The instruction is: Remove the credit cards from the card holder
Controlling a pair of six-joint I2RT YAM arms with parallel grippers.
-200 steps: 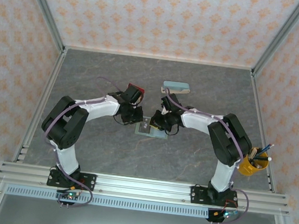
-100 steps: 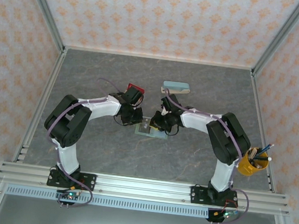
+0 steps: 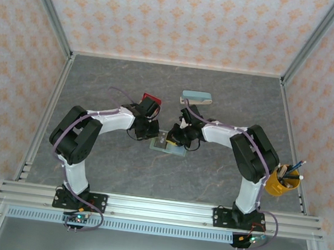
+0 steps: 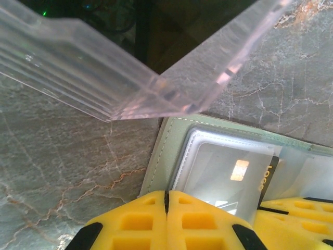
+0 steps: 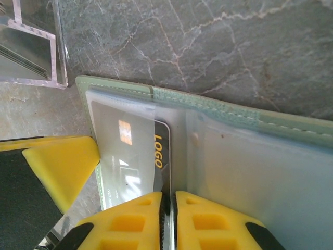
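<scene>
Left wrist view: left gripper (image 4: 167,194), yellow pads pressed together with only a dark seam between them and nothing visible in the seam. The tips sit on the near edge of the card holder (image 4: 160,152). To their right another yellow pad (image 4: 291,216) rests on the same holder.

Right wrist view: right gripper (image 5: 168,194), pads closed to a thin slit. The tips are over the holder's clear window, at the right edge of a dark grey credit card (image 5: 160,152). Can't tell if anything is caught in the slit.

The card holder lies open and flat on the grey marbled table (image 4: 62,172), sage-green stitched border showing. The dark grey card, with "LOGO" in yellow, is in its slot under the glossy window of the left panel. Glare hides most of its face. The right panel's pockets look pale, contents unclear.

Just past the holder's far corner, a clear plastic piece (image 5: 31,47) stands over the table. In the left wrist view it has a ribbed edge.

Top view: both arms reach inward and their grippers meet over the holder (image 3: 170,146) at mid-table, left from the left, right from the right. A red thing (image 3: 152,98) shows just behind the left wrist; can't tell if it's a card. A teal case (image 3: 196,96) lies farther back, apart from the holder. A yellow cup of pens (image 3: 282,183) stands by the right arm near the table's right edge.
</scene>
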